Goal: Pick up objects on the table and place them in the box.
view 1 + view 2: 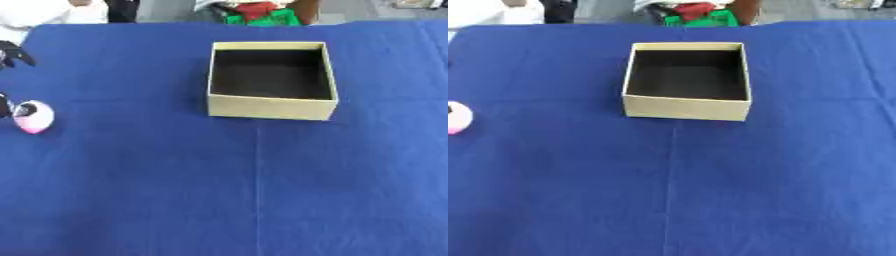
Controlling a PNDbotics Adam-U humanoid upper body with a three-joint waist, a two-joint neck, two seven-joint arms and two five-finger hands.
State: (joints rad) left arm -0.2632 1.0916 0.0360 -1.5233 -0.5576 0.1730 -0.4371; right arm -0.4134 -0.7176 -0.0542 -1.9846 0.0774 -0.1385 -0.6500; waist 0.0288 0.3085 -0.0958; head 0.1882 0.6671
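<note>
A small pink and white rounded object (33,117) lies on the blue tablecloth at the far left edge, also seen in the right eye view (457,118). Only a sliver of my left hand (12,53) shows at the left border. Its black fingers are spread above the object, and another dark part (3,106) sits right beside the object's left side. Nothing is curled round the object. The open tan cardboard box (271,108) stands at the upper middle, its dark inside empty. My right hand shows in no view.
A blue cloth (262,190) covers the whole table, with a faint crease down the middle. Red and green items (261,15) and a person in white lie beyond the far edge.
</note>
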